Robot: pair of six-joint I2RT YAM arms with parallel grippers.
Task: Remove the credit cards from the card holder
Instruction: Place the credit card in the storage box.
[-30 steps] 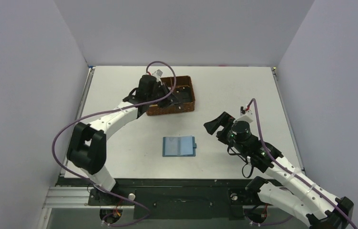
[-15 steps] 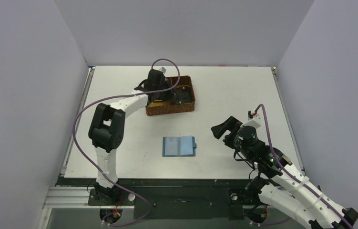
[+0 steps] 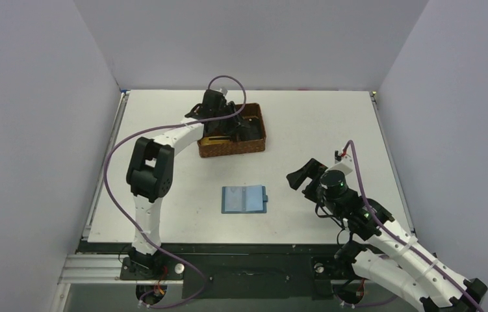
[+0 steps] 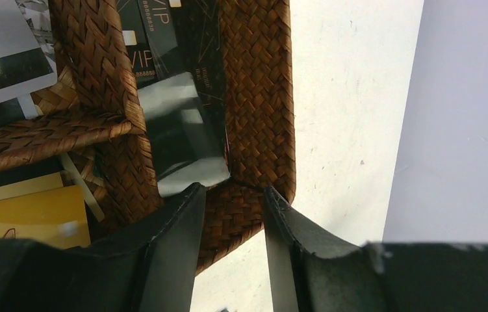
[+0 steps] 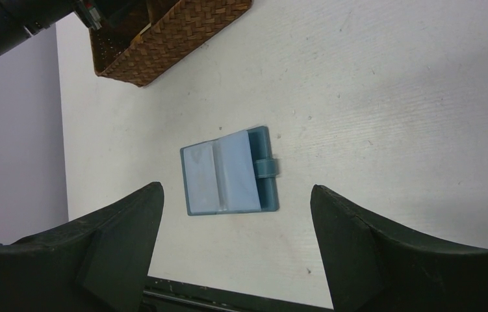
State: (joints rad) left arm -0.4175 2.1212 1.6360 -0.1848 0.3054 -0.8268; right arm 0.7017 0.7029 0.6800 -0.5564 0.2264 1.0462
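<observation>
**Card dropped in the basket, wallet lying open**

White table (image 3: 319, 123) between plain grey walls carries everything. Beyond the small teal-blue folding card holder (image 3: 244, 199), a little to its left, stands a brown woven basket (image 3: 231, 151) with compartments. The left gripper (image 4: 233, 192) hangs over the basket with its fingers spread and nothing between them. Just past its fingertips a dark glossy credit card (image 4: 182, 130) lies in a narrow compartment. A yellow-gold card (image 4: 20, 218) and other cards sit in the neighbouring ones.

The card holder lies flat and open on the table, snap tab pointing right and grey-blue pockets facing up. No card edge shows in it, though the pockets are too small to say for sure. To the card holder's right, near but not touching, the right gripper (image 5: 234, 190) hovers empty, with its fingers spread wide.

The step in hand looks like the drop-off of a card. Next, the left arm should lift straight clear of the basket wall. If a pocket is still filled, a gripper must return to the card holder and pinch the thin card edge while the other pins the holder against sliding.
</observation>
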